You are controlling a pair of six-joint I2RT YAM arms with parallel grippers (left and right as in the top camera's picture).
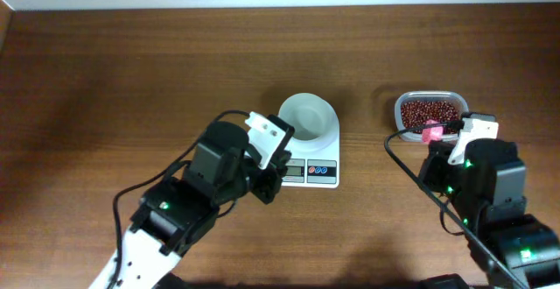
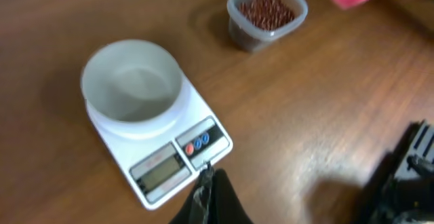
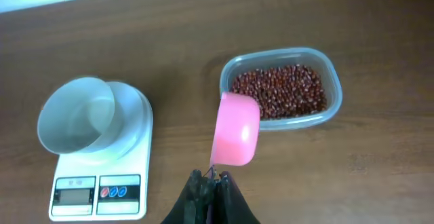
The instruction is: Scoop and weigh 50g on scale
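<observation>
Right wrist view: right hand (image 3: 211,180) is clamped on the thin handle of the pink spoon (image 3: 236,129), cup hanging right at the near rim of the clear tub (image 3: 333,105); the red-brown beans (image 3: 281,91) are all heaped in that tub, apart from the scale (image 3: 132,149); the scale stands on the wooden worktop (image 3: 380,176) to the tub's left, white bowl (image 3: 74,119) on top; left hand (image 2: 207,183) is pinched together on nothing, hovering just by the scale's front edge near the buttons (image 2: 198,144).
</observation>
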